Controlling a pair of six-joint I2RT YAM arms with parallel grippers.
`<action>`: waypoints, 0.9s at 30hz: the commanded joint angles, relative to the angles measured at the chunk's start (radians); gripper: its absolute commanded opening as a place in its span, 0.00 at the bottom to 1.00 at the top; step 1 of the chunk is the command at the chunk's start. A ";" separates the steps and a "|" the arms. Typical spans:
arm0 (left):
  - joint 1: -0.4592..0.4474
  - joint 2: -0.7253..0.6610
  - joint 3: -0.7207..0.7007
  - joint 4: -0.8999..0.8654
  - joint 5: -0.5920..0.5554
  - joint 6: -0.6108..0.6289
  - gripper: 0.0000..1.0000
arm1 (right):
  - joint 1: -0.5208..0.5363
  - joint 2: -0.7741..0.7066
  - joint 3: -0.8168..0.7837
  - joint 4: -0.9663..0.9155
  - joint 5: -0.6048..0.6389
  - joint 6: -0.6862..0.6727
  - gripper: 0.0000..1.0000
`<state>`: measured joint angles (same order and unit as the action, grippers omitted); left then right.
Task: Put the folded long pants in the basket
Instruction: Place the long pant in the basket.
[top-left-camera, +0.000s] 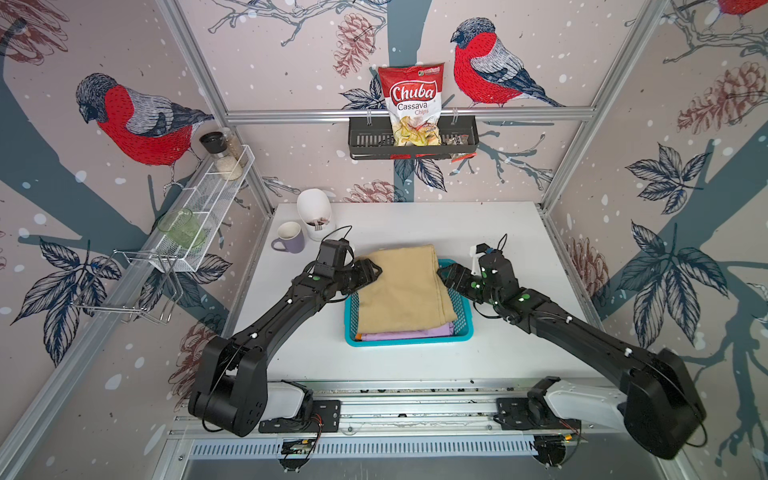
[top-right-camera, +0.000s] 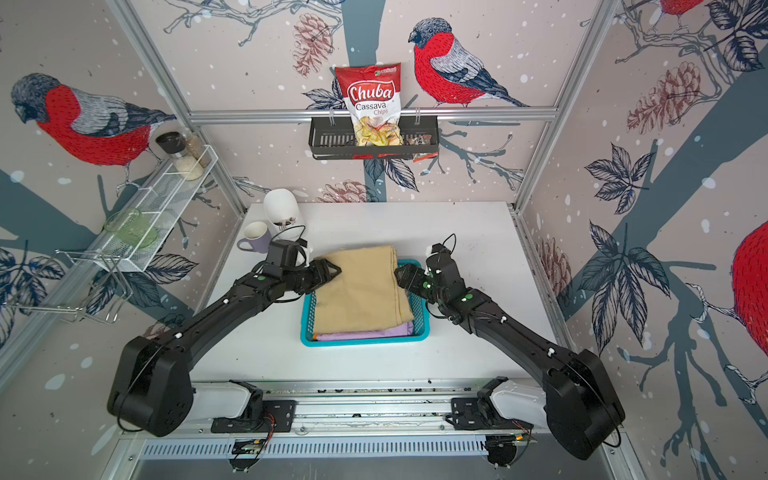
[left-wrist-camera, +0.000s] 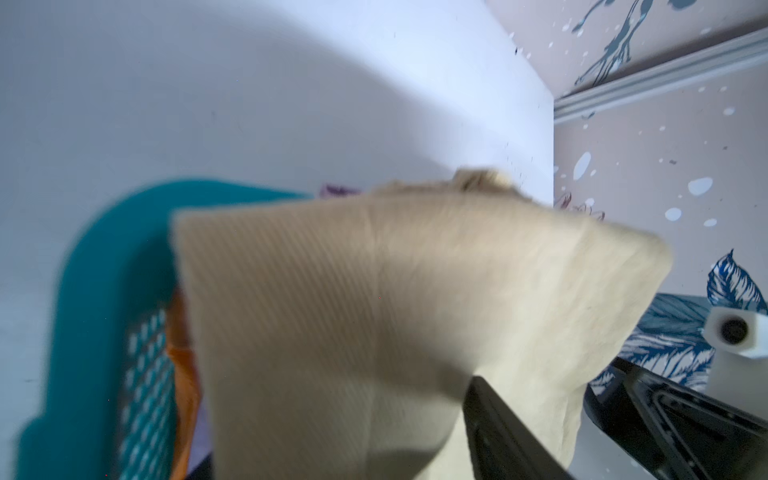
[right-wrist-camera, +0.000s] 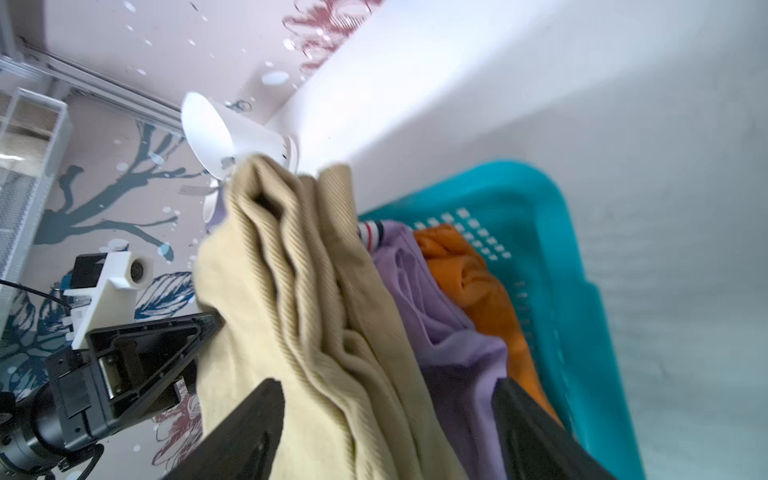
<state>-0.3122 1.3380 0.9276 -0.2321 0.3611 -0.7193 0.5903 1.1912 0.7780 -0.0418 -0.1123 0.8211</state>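
**Stack and hands.** Three folded pants lie stacked in one basket (top-left-camera: 409, 341) on the table (top-left-camera: 415, 365), at the centre of both top views. The khaki pants (top-left-camera: 401, 291) are on top and the lilac pants (top-left-camera: 415, 331) under them. The orange pants (right-wrist-camera: 465, 266) are lowest.

The khaki pair reaches past the basket's upper rim. My left hand (top-left-camera: 371, 272) is at its upper left corner, fingers parted and touching the cloth. My right hand (top-left-camera: 444, 276) is at its right edge, released. Its fingers are spread wide, with khaki and lilac folds between them in the right wrist view.

The khaki cloth is finely ribbed and lies in soft layers, and the lilac is smooth. The basket is turquoise plastic, rectangular with rounded corners and grid-perforated walls.
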 joint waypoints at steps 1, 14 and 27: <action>0.030 -0.018 0.064 -0.076 -0.073 0.055 0.69 | -0.015 -0.015 0.051 -0.041 0.025 -0.087 0.82; -0.071 -0.048 -0.033 0.112 0.007 -0.043 0.00 | 0.060 0.296 0.167 0.199 -0.294 -0.038 0.02; 0.012 -0.242 0.007 -0.053 -0.298 0.012 0.28 | -0.007 0.431 0.091 0.275 -0.280 -0.021 0.00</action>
<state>-0.3115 1.1103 0.9234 -0.2798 0.0753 -0.7326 0.5667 1.6180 0.8295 0.3046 -0.4759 0.8413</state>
